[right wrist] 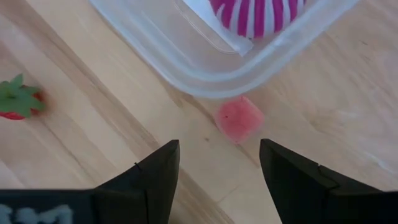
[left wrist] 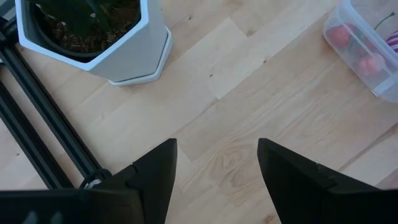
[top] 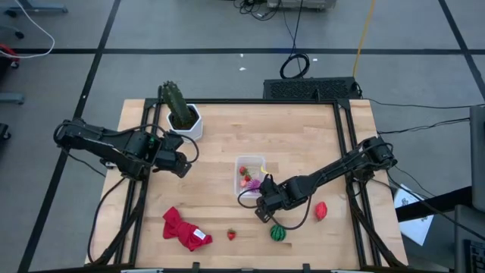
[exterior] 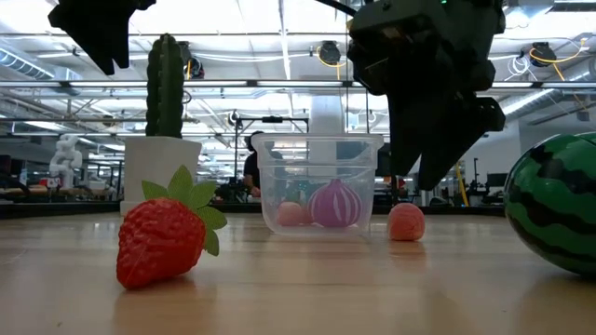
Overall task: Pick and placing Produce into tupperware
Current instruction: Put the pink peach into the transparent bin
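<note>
Right gripper (right wrist: 214,165) part open, empty, over small red piece (right wrist: 238,119) touching near wall of tupperware (right wrist: 186,59); piece hidden in high view. Left gripper (left wrist: 214,165) part open, empty, near white pot (left wrist: 118,46).

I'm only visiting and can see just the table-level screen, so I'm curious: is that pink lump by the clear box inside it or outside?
Observer: Outside. The right wrist camera shows the pink piece on the wood just beside the box's wall, ahead of the right hand, which is open.
Visitor: Is anything on the table hidden from me?
Observer: Yes. From above, a red cloth lies on the left arm's side of the strawberry.
Visitor: And the other hand?
Observer: The left hand hangs open beside the plant pot, holding nothing.
</note>
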